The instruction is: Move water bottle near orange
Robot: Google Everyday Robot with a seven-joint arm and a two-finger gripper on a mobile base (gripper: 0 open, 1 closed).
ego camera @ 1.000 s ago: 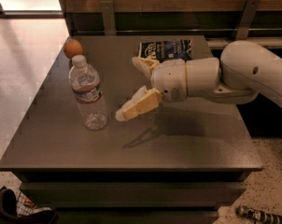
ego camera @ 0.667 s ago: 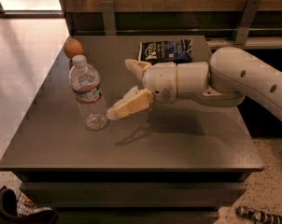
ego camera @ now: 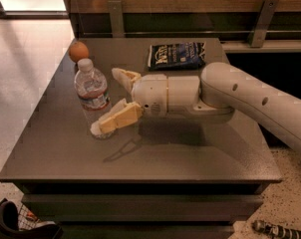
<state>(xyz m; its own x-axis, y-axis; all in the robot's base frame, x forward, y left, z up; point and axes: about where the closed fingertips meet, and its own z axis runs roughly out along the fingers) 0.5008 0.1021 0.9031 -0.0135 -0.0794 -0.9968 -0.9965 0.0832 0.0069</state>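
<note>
Our hand (ego camera: 106,100) is wide open, holding nothing, right beside the water bottle (ego camera: 92,91), probably lined up to grab it for the orange (ego camera: 78,51).

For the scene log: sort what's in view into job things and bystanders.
Job:
- water bottle, upright on the table
- orange, behind it near the back edge
- gripper, open, fingers right beside the bottle

Lying about:
- dark blue bag at the table's back
- dark striped object on the floor, bottom right
</note>
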